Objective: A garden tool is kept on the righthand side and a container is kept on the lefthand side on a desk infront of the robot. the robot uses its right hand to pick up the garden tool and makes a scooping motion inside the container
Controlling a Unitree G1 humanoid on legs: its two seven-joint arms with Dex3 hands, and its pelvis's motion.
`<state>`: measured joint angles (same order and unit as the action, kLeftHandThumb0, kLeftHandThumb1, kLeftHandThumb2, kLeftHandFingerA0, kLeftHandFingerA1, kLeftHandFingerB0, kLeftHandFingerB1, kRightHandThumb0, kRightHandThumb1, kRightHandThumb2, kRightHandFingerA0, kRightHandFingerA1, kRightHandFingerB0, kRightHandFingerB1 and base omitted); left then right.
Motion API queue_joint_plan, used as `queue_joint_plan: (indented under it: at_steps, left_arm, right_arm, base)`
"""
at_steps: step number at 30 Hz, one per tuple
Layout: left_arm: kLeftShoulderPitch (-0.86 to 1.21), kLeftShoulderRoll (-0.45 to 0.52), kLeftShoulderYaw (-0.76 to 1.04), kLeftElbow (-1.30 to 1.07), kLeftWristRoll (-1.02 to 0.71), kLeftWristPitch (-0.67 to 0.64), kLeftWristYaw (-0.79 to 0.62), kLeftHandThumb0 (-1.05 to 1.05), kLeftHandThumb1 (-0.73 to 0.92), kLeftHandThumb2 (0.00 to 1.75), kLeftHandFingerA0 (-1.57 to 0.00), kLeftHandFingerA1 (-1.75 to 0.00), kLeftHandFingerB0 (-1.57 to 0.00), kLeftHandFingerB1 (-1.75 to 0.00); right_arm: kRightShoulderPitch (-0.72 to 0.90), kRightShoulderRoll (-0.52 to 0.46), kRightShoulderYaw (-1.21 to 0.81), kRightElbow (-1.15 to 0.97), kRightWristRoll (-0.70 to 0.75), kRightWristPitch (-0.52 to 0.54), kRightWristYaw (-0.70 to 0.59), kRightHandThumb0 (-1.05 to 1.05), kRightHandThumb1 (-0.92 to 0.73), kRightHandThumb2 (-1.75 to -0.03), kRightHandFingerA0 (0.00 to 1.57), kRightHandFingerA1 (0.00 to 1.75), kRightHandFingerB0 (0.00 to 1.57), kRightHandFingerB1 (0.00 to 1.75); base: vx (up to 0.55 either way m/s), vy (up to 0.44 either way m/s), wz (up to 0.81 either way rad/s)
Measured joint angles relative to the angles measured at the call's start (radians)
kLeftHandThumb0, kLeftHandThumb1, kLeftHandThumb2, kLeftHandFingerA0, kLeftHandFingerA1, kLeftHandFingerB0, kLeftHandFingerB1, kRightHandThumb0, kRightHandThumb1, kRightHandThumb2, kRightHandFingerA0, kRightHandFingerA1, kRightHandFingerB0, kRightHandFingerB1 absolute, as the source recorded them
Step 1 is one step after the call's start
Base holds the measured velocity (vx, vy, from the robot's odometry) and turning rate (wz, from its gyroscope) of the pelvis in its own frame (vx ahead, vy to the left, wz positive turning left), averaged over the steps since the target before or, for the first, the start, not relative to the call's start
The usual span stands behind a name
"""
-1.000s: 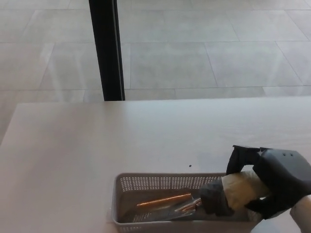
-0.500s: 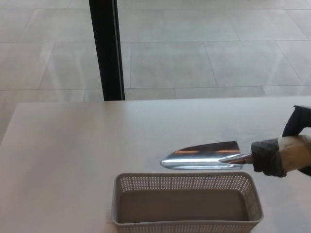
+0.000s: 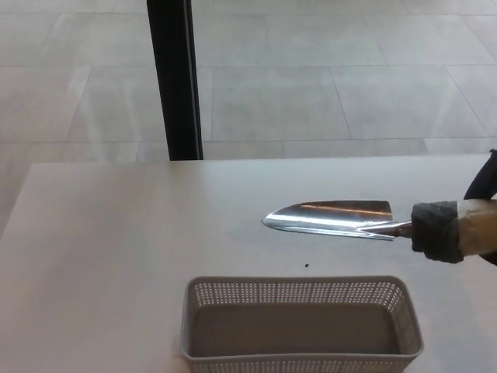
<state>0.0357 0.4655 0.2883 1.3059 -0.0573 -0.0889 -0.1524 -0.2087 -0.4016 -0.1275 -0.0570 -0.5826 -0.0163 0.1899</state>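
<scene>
**Trowel lifted clear of the basket**

Since half a second ago, your trowel (image 3: pixel 334 217) has risen a little and drifted back from the basket (image 3: pixel 303 294), and one second ago its blade was down inside that basket. It now hangs in the air over the bench (image 3: pixel 116 233), beyond the basket's far rim and toward the right, with clear bench showing between blade and rim. The shiny metal blade lies nearly level, its tip pointing to the robot's left and its hollow side facing up, catching a streak of orange light. A dark collar and a pale handle run off toward the right edge of the picture.

Your right robot hand (image 3: pixel 485 186) shows only as a sliver of black at that edge, wrapped about the pale handle, so it is gripping the trowel. Your left robot hand does not show at all.

Your grey perforated basket sits at the near edge of the bench, low in the picture, with nothing in it. A small dark speck (image 3: pixel 307 266) lies on the bench just beyond its far rim. Behind the bench, a black post (image 3: pixel 175 78) stands upright on a pale tiled floor (image 3: pixel 349 78).
</scene>
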Motion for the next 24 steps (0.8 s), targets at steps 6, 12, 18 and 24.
queue_joint_plan:
  at_steps: [6, 12, 18, 24]
  left_arm:
    - [0.007, -0.004, 0.001, -0.009, -0.002, 0.000, -0.001, -0.54, 0.65, 0.59, -0.66, -0.71, -0.62, -0.54]
    - [0.019, -0.009, 0.003, -0.007, -0.002, 0.000, -0.001, -0.51, 0.64, 0.58, -0.67, -0.69, -0.60, -0.51]
    - [0.023, -0.013, 0.004, -0.005, -0.003, 0.000, 0.000, -0.49, 0.66, 0.59, -0.61, -0.70, -0.56, -0.52]
    - [0.029, -0.014, 0.008, -0.008, -0.005, 0.000, -0.001, -0.50, 0.64, 0.58, -0.67, -0.67, -0.59, -0.48]
  right_arm:
    - [0.008, 0.117, -0.041, 0.123, 0.016, 0.078, -0.046, -0.13, -0.50, -1.02, 0.90, 1.71, 0.83, 1.50]
    - [-0.023, 0.178, -0.135, 0.269, 0.047, 0.145, -0.111, -0.14, -0.56, -0.86, 0.99, 1.73, 0.71, 1.40]
    - [-0.080, 0.210, -0.229, 0.351, 0.083, 0.200, -0.181, -0.23, -0.65, -0.72, 0.80, 1.65, 0.77, 1.17]
    - [-0.102, 0.244, -0.276, 0.389, 0.110, 0.233, -0.257, -0.17, -0.59, -0.76, 0.82, 1.71, 0.76, 1.44]
  base:
    - [0.00, 0.000, 0.00]
    - [0.00, 0.000, 0.00]
    - [0.00, 0.000, 0.00]
    - [0.00, 0.000, 0.00]
